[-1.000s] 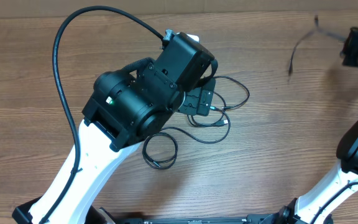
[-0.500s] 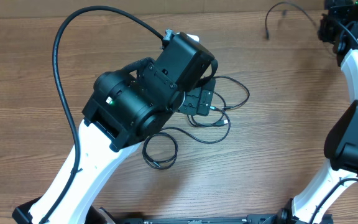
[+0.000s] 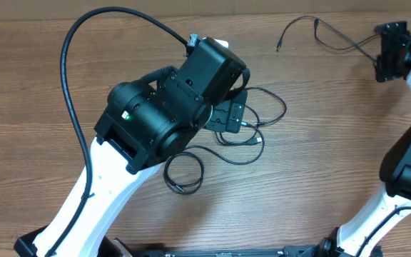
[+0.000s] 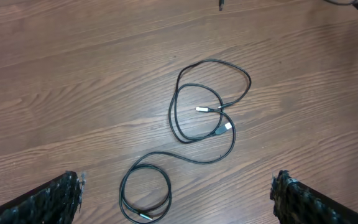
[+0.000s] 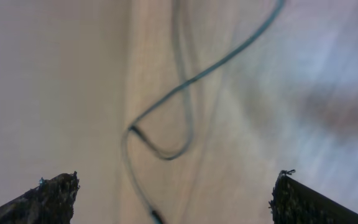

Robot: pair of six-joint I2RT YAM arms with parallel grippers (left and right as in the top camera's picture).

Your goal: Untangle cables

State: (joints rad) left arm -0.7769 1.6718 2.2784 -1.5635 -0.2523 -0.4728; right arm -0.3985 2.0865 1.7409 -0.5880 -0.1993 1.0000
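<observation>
The left gripper point(image 4: 176, 186) hangs over the table point(image 4: 55, 74), its fingers point(image 4: 61, 196) spread wide and holding nothing. Below it lies the tangle point(image 4: 219, 110) of cables: two overlapping loops with silver-tipped plugs inside them, and a strand running to a small coil point(image 4: 169, 186). The right gripper point(image 5: 173, 186) is at the table's far right, also spread. One cable point(image 3: 317, 27) lies well apart from the tangle, curving up to that gripper. The blurred wrist view does not show whether they touch.
</observation>
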